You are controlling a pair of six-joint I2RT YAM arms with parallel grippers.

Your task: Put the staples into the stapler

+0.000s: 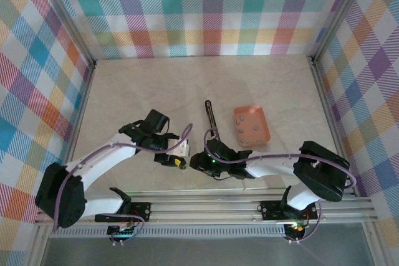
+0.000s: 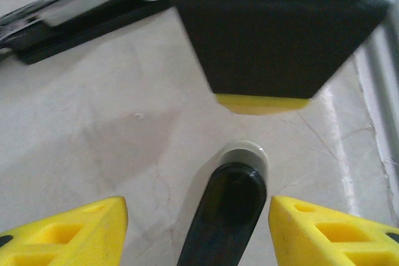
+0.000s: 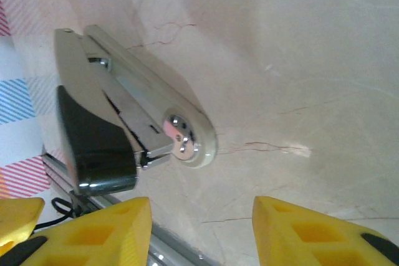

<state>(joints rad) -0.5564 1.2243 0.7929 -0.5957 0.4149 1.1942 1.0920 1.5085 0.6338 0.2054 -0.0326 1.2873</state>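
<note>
The stapler (image 3: 143, 98) lies on the table, showing a white base, a bare metal rail and a riveted round end. In the top view a long black stapler part (image 1: 211, 119) lies left of the orange tray (image 1: 262, 116), which holds small staple strips (image 1: 248, 130). My left gripper (image 2: 198, 228) is open. A black rounded stapler end (image 2: 224, 210) over a white rim lies between its yellow fingers with a gap on each side. My right gripper (image 3: 201, 228) is open over bare table just short of the stapler's round end. Both grippers (image 1: 176, 161) (image 1: 198, 161) sit close together near the front.
A black block with a yellow pad (image 2: 262, 103) hangs just beyond the left fingers. The metal frame rail (image 1: 206, 207) runs along the near edge, close behind both grippers. Plaid walls (image 1: 199, 10) enclose the table on three sides.
</note>
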